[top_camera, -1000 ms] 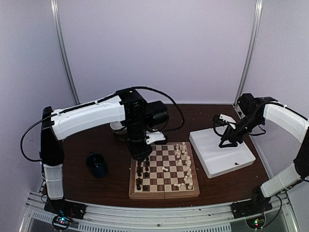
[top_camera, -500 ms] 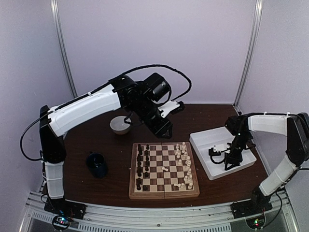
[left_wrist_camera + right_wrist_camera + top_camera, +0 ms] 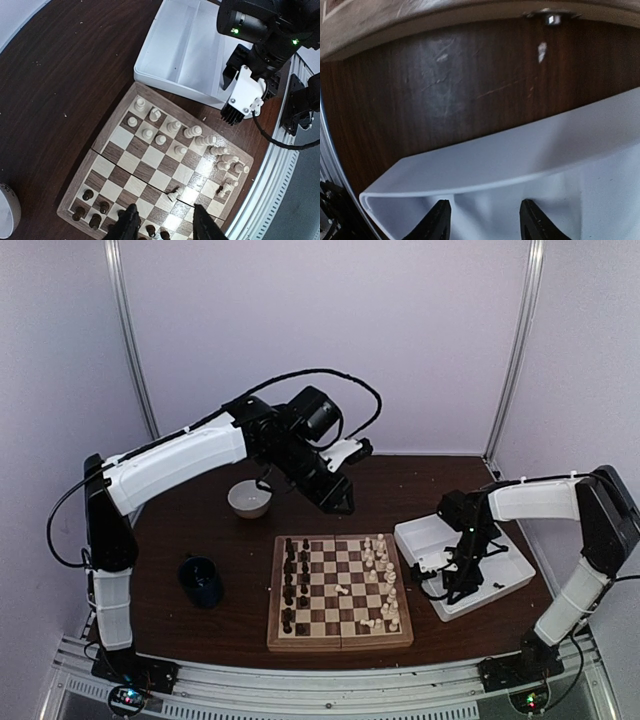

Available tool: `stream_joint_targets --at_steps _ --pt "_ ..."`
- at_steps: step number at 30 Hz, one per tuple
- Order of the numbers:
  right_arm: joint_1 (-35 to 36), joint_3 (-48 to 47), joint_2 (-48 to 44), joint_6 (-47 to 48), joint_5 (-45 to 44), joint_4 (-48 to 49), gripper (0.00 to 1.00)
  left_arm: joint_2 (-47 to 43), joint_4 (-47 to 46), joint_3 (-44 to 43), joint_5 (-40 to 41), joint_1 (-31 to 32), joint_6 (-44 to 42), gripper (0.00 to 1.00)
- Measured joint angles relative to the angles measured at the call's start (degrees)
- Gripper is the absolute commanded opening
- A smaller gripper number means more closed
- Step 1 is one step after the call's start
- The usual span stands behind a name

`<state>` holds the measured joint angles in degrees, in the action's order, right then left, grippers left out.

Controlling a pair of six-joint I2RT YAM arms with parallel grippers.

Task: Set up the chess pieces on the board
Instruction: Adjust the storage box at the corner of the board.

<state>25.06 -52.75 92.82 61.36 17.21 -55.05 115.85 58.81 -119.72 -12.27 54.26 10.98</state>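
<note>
The left claw [image 3: 165,227] was cut off at the bottom of its own camera's view. Only two dark fingertips [image 3: 127,225] showed, apart, with nothing between them. The right claw [image 3: 484,220] was cut off too, its tips apart and empty over the white tray [image 3: 495,160].

The board [image 3: 340,642] lay by the middle of the near edge of the worktop [image 3: 190,535]. The dark pieces [image 3: 290,585] stood along its left side and the pale pieces [image 3: 381,575] along its right. One pale piece [image 3: 343,590] lay tipped over near the middle. They were big enough to tell the short pawns from the taller pieces.

A second before, the left claw was low over the dark pieces; now it hung high past the board's far edge. The right claw had moved to the tray's near left corner.

Only the top view showed the bowl [image 3: 248,500] whole, and the dark cup [image 3: 202,580].
</note>
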Motion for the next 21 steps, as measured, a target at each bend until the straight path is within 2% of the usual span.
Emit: stream_joint_targets --at_steps 9,14,21 --pt "-4.17 -5.05 1.62 -7.69 5.64 4.11 0.48 0.00 -2.27 1.09 -0.98 -1.33 0.59 0.37" --pt "-5.22 -5.68 0.28 -6.10 6.78 1.86 0.47 0.02 -2.40 1.84 -1.49 -1.55 0.74 0.37" --pt "-5.49 -1.86 -5.05 -2.71 6.34 -2.89 0.45 0.02 -3.34 2.86 -2.05 -1.70 0.72 0.37"
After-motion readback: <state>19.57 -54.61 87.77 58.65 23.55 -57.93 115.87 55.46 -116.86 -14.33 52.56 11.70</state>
